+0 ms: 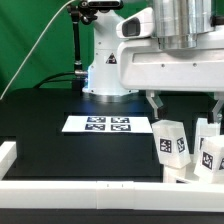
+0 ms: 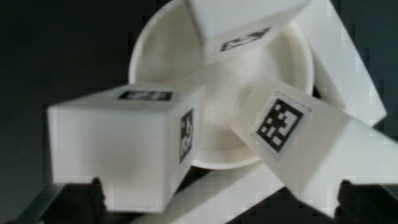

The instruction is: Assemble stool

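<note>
The round white seat disc [image 2: 214,95] lies flat below the wrist camera. Three chunky white tagged legs stand on it: one [image 2: 128,140], a second [image 2: 294,135] and a third at the far rim [image 2: 258,35]. In the exterior view three legs show upright at the right; the seat is mostly hidden behind the front rail. My gripper [image 1: 185,108] hangs just above the legs. Its dark fingers [image 2: 71,200] stand wide apart, open and holding nothing [image 2: 217,208].
The marker board [image 1: 105,124] lies on the black table in the middle. A long white rail [image 1: 80,190] runs along the front and another [image 1: 8,152] at the exterior view's left. The arm's base [image 1: 105,70] stands at the back.
</note>
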`<control>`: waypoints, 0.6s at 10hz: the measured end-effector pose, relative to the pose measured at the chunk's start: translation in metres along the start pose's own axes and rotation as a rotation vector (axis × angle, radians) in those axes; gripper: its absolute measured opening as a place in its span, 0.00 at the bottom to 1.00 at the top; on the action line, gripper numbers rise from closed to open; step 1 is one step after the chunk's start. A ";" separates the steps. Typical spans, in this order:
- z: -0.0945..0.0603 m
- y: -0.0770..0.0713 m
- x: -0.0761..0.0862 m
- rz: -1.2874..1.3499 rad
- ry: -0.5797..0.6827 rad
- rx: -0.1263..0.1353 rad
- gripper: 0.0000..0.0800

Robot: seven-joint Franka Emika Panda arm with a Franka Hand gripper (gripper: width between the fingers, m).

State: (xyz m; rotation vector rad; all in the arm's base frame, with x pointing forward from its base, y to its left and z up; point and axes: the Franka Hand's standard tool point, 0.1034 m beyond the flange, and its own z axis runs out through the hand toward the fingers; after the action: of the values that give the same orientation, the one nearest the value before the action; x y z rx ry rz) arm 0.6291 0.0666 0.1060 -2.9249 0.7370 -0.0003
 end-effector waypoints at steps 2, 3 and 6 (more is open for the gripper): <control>-0.001 0.003 0.002 -0.241 -0.001 -0.002 0.81; -0.001 0.004 0.003 -0.342 -0.001 -0.002 0.81; -0.001 0.008 0.004 -0.539 0.002 -0.012 0.81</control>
State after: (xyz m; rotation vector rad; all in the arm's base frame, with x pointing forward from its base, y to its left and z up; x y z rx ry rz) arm 0.6291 0.0579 0.1055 -3.0315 -0.0683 -0.0489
